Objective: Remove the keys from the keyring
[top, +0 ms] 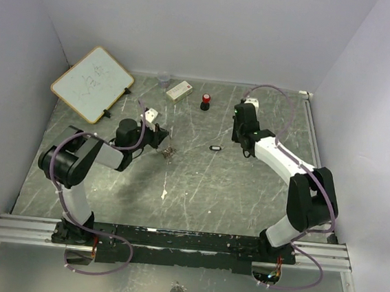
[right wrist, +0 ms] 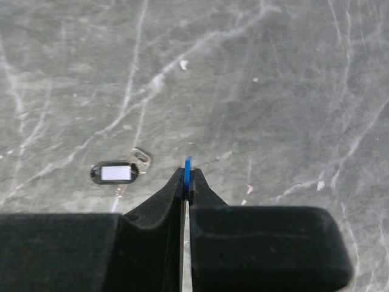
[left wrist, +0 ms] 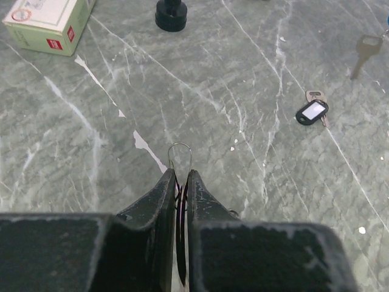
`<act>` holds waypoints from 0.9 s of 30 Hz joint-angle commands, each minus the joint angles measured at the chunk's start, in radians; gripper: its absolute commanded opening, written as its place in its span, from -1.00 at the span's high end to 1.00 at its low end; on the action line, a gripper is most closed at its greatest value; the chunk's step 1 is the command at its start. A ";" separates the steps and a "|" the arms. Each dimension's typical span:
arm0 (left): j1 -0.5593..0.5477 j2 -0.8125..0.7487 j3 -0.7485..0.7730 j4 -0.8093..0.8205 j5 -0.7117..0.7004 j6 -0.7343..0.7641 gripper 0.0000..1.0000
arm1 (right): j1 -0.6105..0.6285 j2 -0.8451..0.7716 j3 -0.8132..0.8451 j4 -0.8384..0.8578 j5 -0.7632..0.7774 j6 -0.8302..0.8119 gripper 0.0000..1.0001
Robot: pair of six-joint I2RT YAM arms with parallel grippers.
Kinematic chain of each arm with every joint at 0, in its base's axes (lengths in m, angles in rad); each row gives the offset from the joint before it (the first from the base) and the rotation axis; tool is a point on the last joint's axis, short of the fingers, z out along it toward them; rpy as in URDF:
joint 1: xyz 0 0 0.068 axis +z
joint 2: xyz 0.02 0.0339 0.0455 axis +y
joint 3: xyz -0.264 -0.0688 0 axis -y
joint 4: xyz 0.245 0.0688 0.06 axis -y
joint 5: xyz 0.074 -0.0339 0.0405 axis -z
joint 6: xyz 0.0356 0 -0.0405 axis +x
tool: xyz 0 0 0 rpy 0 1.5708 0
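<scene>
Two grippers, both clamped. We note the left gripper pinching the keyring, whose wire loop pokes out past the fingertips. The right gripper grips the blue key edge-on, well apart from the ring. The black-tagged key lies flat on the table between the arms.

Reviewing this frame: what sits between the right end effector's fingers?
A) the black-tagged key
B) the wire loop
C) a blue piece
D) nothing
C: a blue piece pokes out of the shut right end effector, while the black-tagged key lies on the table.
</scene>
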 commanded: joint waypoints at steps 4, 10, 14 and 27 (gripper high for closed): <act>0.011 0.093 0.069 0.078 0.073 -0.037 0.41 | -0.066 0.057 -0.072 0.069 -0.025 0.033 1.00; 0.011 0.079 0.074 0.034 0.050 -0.032 -0.89 | -0.079 0.108 -0.072 0.083 -0.010 0.033 0.44; 0.011 0.023 0.048 0.009 0.027 -0.023 -0.89 | -0.080 0.095 -0.093 0.094 0.008 0.035 0.10; 0.011 -0.302 0.014 -0.318 -0.232 0.018 -0.89 | -0.079 -0.263 -0.249 0.189 0.048 0.048 -0.05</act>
